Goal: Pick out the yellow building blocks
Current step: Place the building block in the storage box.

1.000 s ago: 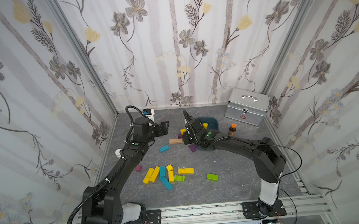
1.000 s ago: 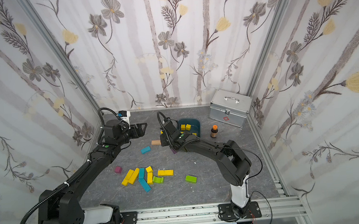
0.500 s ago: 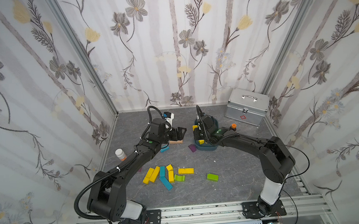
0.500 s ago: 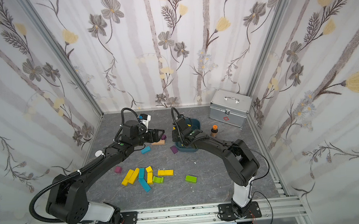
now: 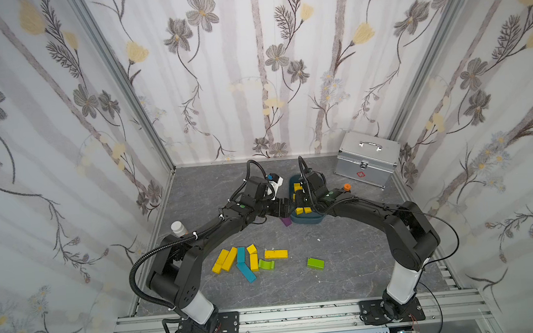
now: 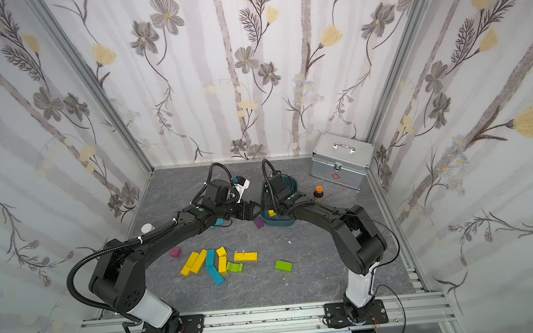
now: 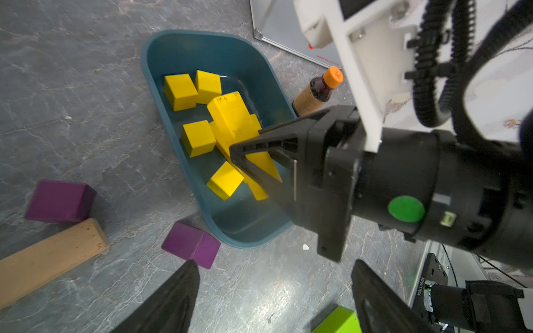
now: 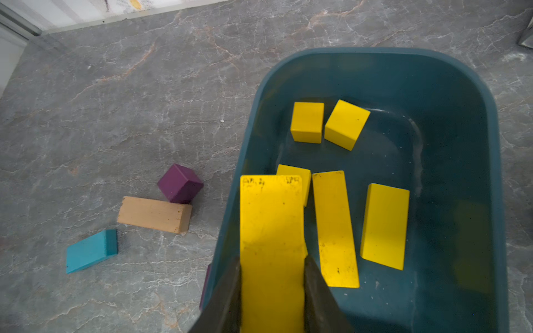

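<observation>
We see the left gripper [image 7: 274,268] hanging wide open and empty just beside the bin [image 7: 202,49] — the right gripper [image 8: 272,261] is clamped on a yellow bar [image 8: 271,219] above yellow blocks [image 8: 334,227] in the bin; more lie on the surface [image 5: 347,258].

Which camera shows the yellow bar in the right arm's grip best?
The right wrist view: the yellow bar appears close up, clamped by the right end effector. The left wrist view shows it angled and partly hidden; in both top views the arm largely hides it.
</observation>
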